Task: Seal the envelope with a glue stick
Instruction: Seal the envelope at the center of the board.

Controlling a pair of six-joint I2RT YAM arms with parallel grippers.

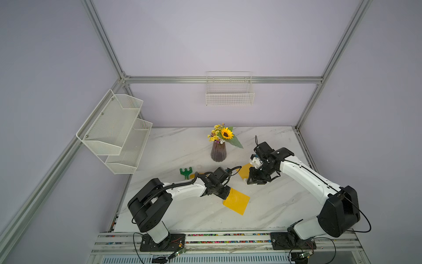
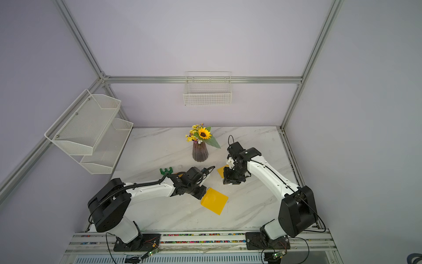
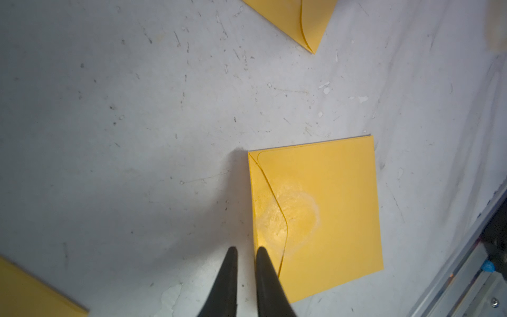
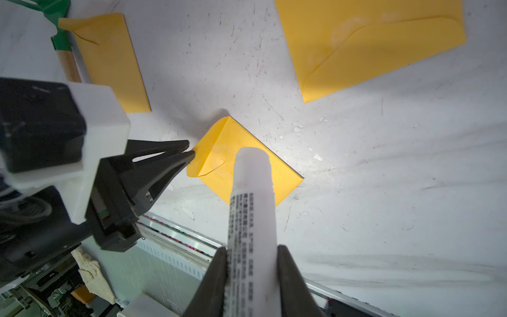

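We see the glue stick (image 4: 252,178), a smooth white plastic cylinder printed with rows of fine grey text, clamped between the black tapered fingers of the right gripper (image 4: 252,248). Its blunt rounded end points toward the square yellow paper envelope (image 4: 219,148) on the scuffed, marble-patterned surface (image 1: 182,146). The left gripper (image 3: 246,249) shows its jaws almost together, only a thin slit between them, with the tips at the envelope's edge beside the curved flap; we cannot tell whether they pinch the paper. Only the left wrist view shows us a glossy, whitish smear (image 3: 288,216) across the flap's rounded point, a patch the stick partly covers in the right wrist view. In both top views the envelope (image 1: 236,201) (image 2: 214,200) pokes out from under the left wrist, while we can make out just a bit of the stick beneath the right arm. Two more yellow envelopes (image 4: 370,46) (image 4: 109,63) lie nearby, one just beside a green rake (image 1: 186,172) with a wooden handle. A ribbed dark vase (image 1: 218,155) holding a sunflower stands behind.
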